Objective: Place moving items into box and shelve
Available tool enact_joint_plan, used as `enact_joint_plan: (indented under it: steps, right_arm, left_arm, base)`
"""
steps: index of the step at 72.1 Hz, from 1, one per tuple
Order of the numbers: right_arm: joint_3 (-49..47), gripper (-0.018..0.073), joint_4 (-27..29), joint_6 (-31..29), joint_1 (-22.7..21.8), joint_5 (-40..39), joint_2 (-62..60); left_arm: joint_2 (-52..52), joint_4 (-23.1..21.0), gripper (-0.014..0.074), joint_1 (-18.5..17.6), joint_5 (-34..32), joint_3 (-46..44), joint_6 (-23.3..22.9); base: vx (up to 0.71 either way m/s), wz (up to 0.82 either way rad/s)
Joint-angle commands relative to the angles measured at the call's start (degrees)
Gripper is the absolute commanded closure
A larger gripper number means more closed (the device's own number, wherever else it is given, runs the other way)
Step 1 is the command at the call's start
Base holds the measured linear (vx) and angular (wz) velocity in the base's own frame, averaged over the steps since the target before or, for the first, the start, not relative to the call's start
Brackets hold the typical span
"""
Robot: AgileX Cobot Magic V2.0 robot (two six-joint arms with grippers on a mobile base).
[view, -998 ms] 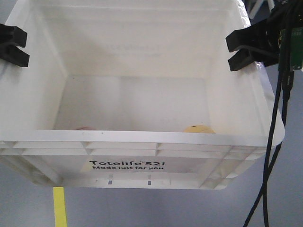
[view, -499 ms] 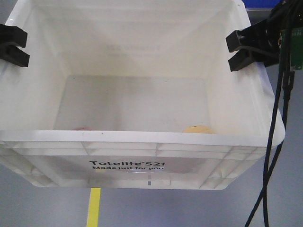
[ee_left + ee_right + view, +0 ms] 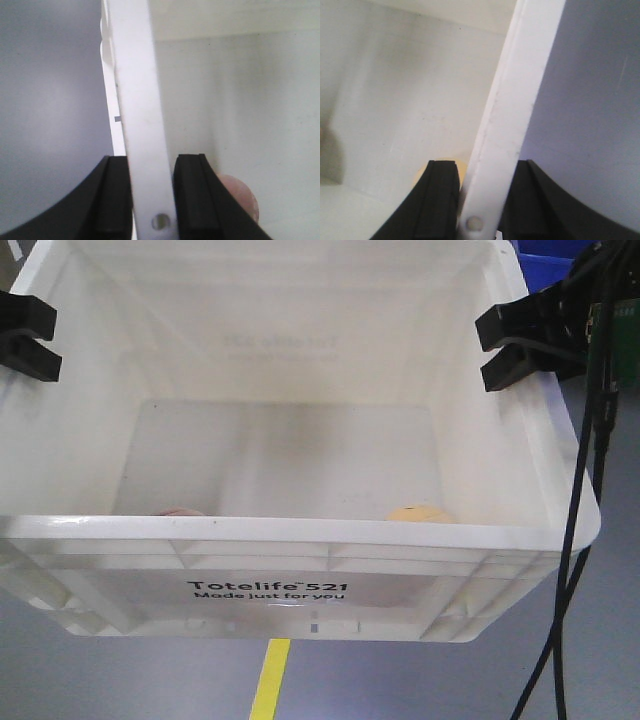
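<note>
The box (image 3: 300, 540), a white tote printed "Totelife 521", hangs above the floor between my two grippers. My left gripper (image 3: 25, 335) is shut on its left rim and my right gripper (image 3: 510, 345) is shut on its right rim. Both moving items lie inside against the near wall: a pinkish-tan lump (image 3: 183, 511) at left and a pale yellow lump (image 3: 420, 513) at right. In the left wrist view the left gripper (image 3: 152, 200) pinches the rim (image 3: 137, 100), with the pinkish lump (image 3: 240, 195) below. In the right wrist view the right gripper (image 3: 482, 200) clamps the rim (image 3: 520, 90), the yellow lump (image 3: 461, 167) peeking past a finger.
Grey floor lies under the box, with a yellow tape stripe (image 3: 268, 680) below its front. A blue bin (image 3: 545, 265) shows at the top right corner. Black cables (image 3: 575, 540) hang down along the box's right side.
The yellow floor stripe has slid from the left to under the box's middle, and the blue bin has come into view at top right. Both grippers still hold the rims.
</note>
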Motion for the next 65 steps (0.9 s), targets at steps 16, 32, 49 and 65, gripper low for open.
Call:
enact_joint_plan:
  steps: [16,32,49,65]
  right_arm:
    - [-2.37,0.0571,1.57,-2.01,-0.07,-1.21,-2.58]
    - [-2.37,0.0571,1.57,-2.01,-0.07,-1.21,-2.58]
    - [-2.37,0.0571,1.57,-2.01,-0.07,-1.21,-2.58]
    - [-2.37,0.0571,1.57,-2.01,-0.07,-1.21,-2.58]
  left_arm:
    - [-2.21,-1.02,0.0613,-0.13,-6.24,-2.86,0.00]
    - [-2.21,-1.02,0.0613,-0.13,-6.24,-2.86,0.05]
    - [-2.21,-1.02,0.0613,-0.13,-6.24,-2.86,0.05]
    - [-2.21,-1.02,0.0613,-0.13,-6.24,-2.86,0.05]
  base:
    - [0.41,0.26]
    - [0.44,0.13]
    - [0.47,0.05]
    - [0.49,0.01]
